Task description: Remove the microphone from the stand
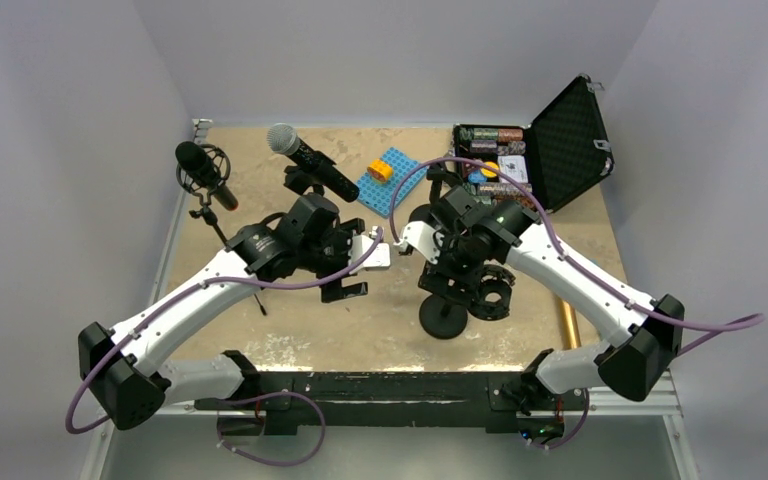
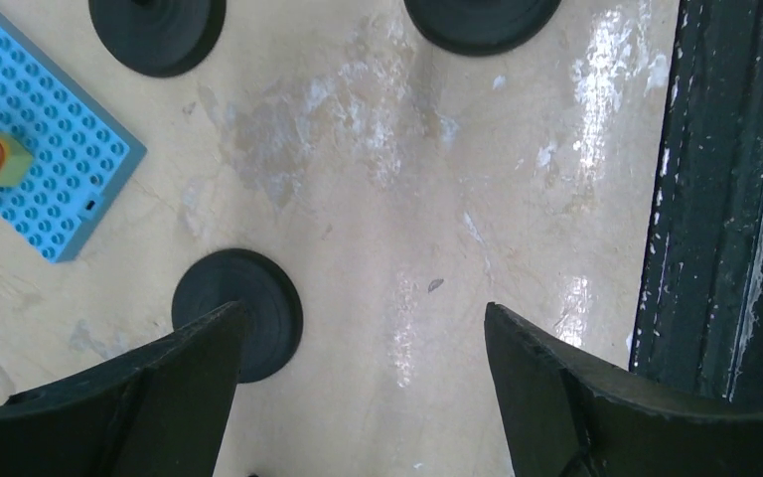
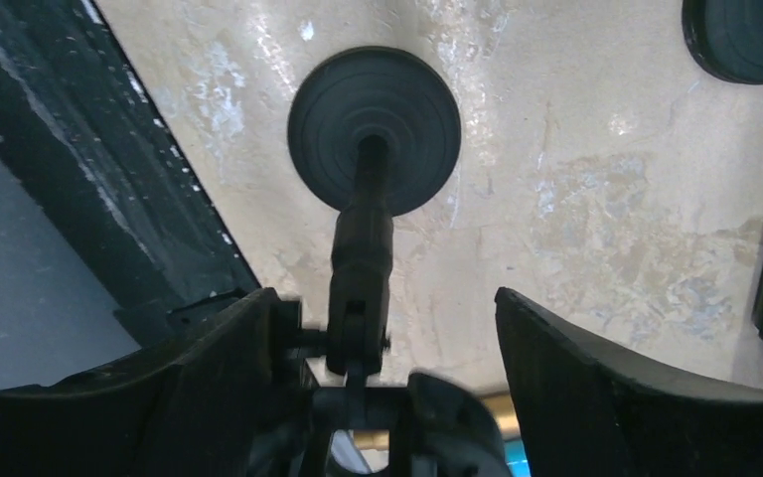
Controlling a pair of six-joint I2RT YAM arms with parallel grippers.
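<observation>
A silver-headed microphone [image 1: 302,157] sits tilted in a stand at the back. To its left a black microphone [image 1: 200,168] hangs in a ring mount on a tripod. A third stand [image 1: 444,318] is at the table's middle; its pole [image 3: 361,243] rises from a round base [image 3: 375,129] to a black ring mount [image 1: 490,290] that shows nothing in it. My right gripper [image 3: 385,294] is open astride this stand's top joint, and the side knob touches my left finger. My left gripper [image 2: 363,310] is open over bare table, beside a stand base [image 2: 243,313].
A blue studded plate [image 1: 390,178] with an orange block lies behind the arms. An open black case [image 1: 550,150] stands at the back right. A gold cylinder [image 1: 566,320] lies near the right arm. The table's dark front rail [image 2: 725,199] is close to my left gripper.
</observation>
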